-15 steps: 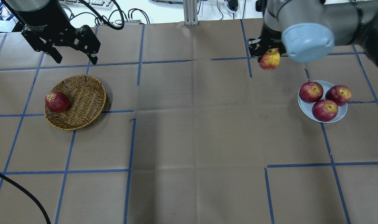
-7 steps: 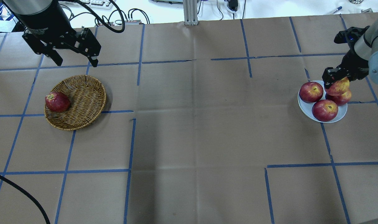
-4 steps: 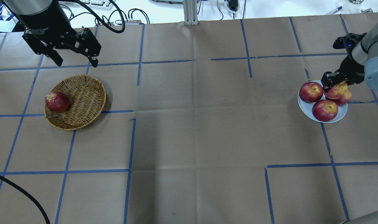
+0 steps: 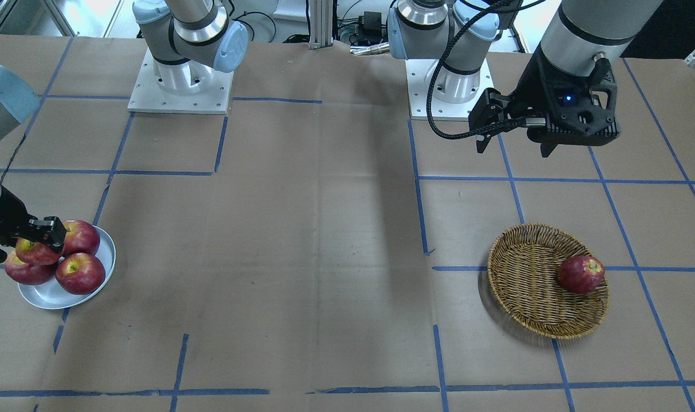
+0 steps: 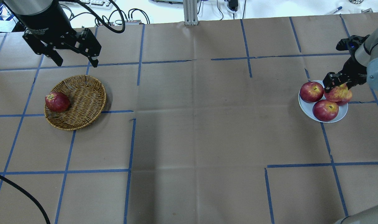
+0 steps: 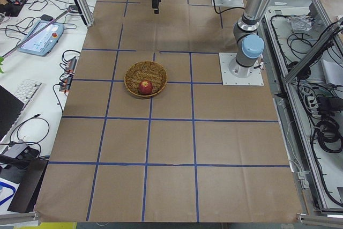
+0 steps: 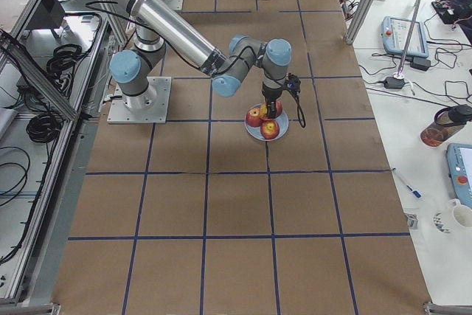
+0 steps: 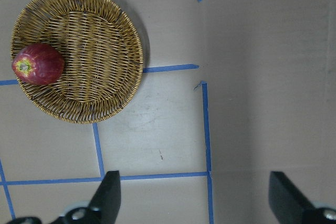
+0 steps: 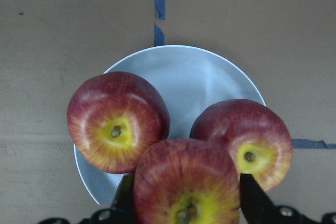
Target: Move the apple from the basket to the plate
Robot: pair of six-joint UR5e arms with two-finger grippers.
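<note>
The yellow-streaked apple (image 5: 337, 93) is held in my right gripper (image 5: 334, 81), which is starting to open. It hangs low over the plate (image 5: 305, 107), against a dark red apple (image 5: 345, 100) beneath it. In the right wrist view the apple (image 9: 186, 182) sits between the fingers (image 9: 124, 198) above the plate (image 9: 194, 77). In the front view the apple (image 4: 34, 252) is over the plate (image 4: 50, 296). The wicker basket (image 5: 86, 99) stands at the left. My left gripper (image 5: 73, 60) is open and empty, hovering behind the basket.
Two more dark red apples (image 5: 311, 92) (image 5: 325, 110) fill the plate's left and front. One dark red apple (image 5: 57, 101) lies at the basket's left edge, also in the left wrist view (image 8: 38, 64). A black cable (image 5: 21, 189) crosses the near left corner.
My right arm carried the apple from the far middle of the table to the plate and lowered it onto the pile; lately it shifted only slightly. The left gripper stayed put.
</note>
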